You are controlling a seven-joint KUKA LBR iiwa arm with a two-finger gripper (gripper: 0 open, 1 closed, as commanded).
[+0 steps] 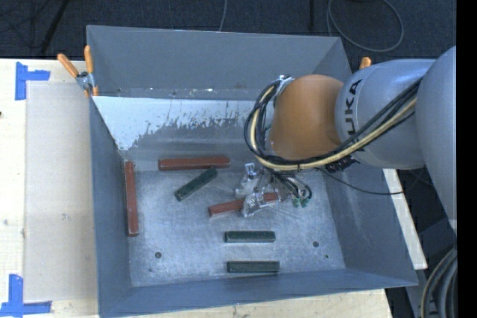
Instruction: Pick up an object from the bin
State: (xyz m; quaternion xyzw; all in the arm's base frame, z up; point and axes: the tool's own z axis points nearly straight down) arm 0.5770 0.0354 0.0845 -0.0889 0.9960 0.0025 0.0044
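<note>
Near the middle of the bin point(209, 63), the gripper point(257, 197) seems to sit low at the end of a short red-brown stick point(223, 209) poking out at its eight o'clock, and since I cannot tell how wide it is open, it should squeeze the stick's thin sides firmly, then lift straight up.

The bin point(175, 238) has bare floor open at lower left, between the long brown bar point(131, 197) by the left wall and the front green bar point(253, 266). The arm point(313, 119) overhangs the right middle, and a tilted green bar point(195, 184) crosses the centre.
</note>
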